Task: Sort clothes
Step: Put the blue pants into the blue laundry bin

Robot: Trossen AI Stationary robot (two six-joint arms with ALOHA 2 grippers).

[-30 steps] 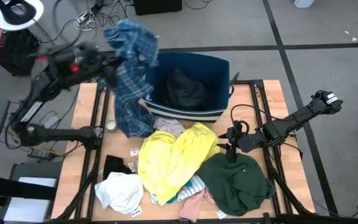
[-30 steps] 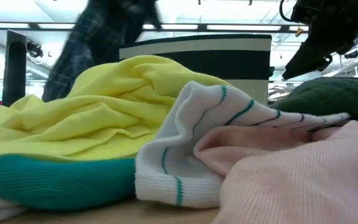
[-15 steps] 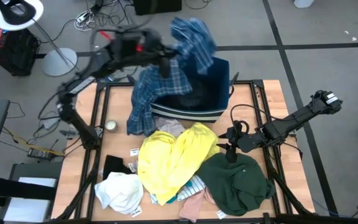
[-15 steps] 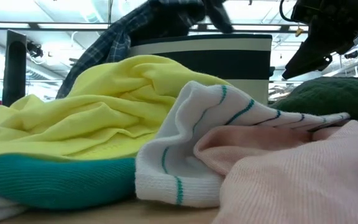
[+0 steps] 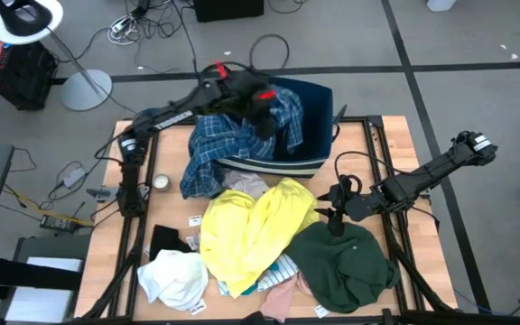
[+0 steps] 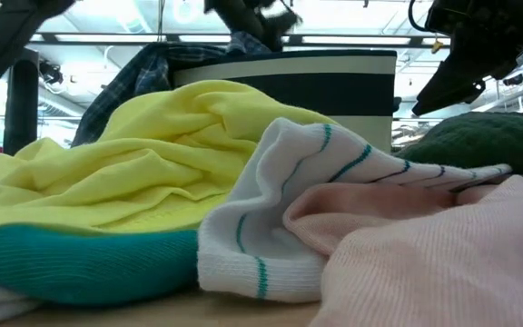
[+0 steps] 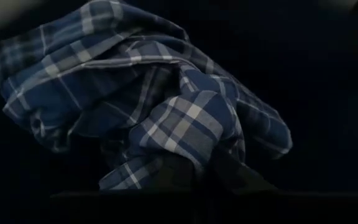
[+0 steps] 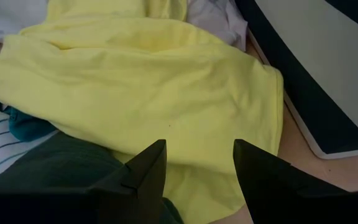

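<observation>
A blue plaid shirt (image 5: 208, 149) is draped over the left rim of the dark blue bin (image 5: 321, 97). Part of it lies inside the bin and its lower end trails on the table. My left gripper (image 5: 258, 94) is over the bin, shut on the shirt (image 7: 166, 93). My right gripper (image 5: 335, 217) is open and empty, low over the edge between the yellow garment (image 5: 251, 226) and the dark green garment (image 5: 343, 262). White (image 5: 174, 275), black (image 5: 165, 239), striped (image 6: 307, 200), teal (image 6: 80, 263) and pink (image 6: 425, 254) garments lie in the pile. My left gripper holds a bunched fold of the plaid shirt (image 7: 191, 155) between its two fingers, coming from above over the bin. Several layers are gathered at the fingers. The shirt hangs slack below them, resting on the bin's rim and on the table.
The bin stands at the table's far edge with a dark garment inside. A small round object (image 5: 161, 181) and paper tags (image 5: 195, 219) lie on the bare wood left of the pile. The table's right side beside my right arm is bare wood.
My left gripper has swung from the table's far left toward the right and come down over the bin, carrying the plaid shirt. The shirt hung free in the air before. Now it is draped over the bin's rim, its lower end trailing on the table.
</observation>
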